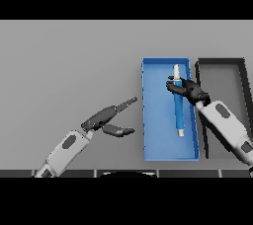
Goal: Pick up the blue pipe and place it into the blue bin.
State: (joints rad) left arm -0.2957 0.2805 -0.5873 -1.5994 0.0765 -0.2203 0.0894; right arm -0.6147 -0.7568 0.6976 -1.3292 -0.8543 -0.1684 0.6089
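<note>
The blue pipe (178, 113) with white ends lies lengthwise inside the blue bin (153, 120), right of the bin's middle. My right hand (190, 91) is over the bin's upper right part, its fingers curled around the pipe's upper section. The pipe's upper white end pokes out above the fingers. My left hand (106, 116) hovers over the grey table to the left of the bin, fingers straight and thumb spread, holding nothing.
A dark grey bin (221, 63) stands directly to the right of the blue bin, and my right forearm (227, 125) crosses over its lower left part. Bare grey table stretches to the left and behind.
</note>
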